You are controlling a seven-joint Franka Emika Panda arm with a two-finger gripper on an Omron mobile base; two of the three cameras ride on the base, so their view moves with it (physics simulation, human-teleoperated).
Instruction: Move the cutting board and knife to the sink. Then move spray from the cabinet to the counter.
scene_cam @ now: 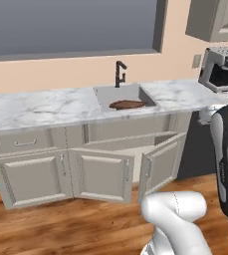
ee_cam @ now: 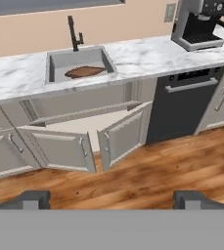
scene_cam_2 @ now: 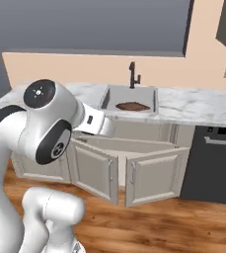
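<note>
The cutting board [ee_cam: 85, 72] already lies in the sink [ee_cam: 55, 61], far ahead of the claw [ee_cam: 112, 199], whose fingers stand wide apart and empty. I judge the board step done. The knife isn't discernible, and the spray remains to be fetched.

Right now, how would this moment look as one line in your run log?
cutting board: in sink | under-sink doors: open | end effector: open, empty, away from counter
</note>
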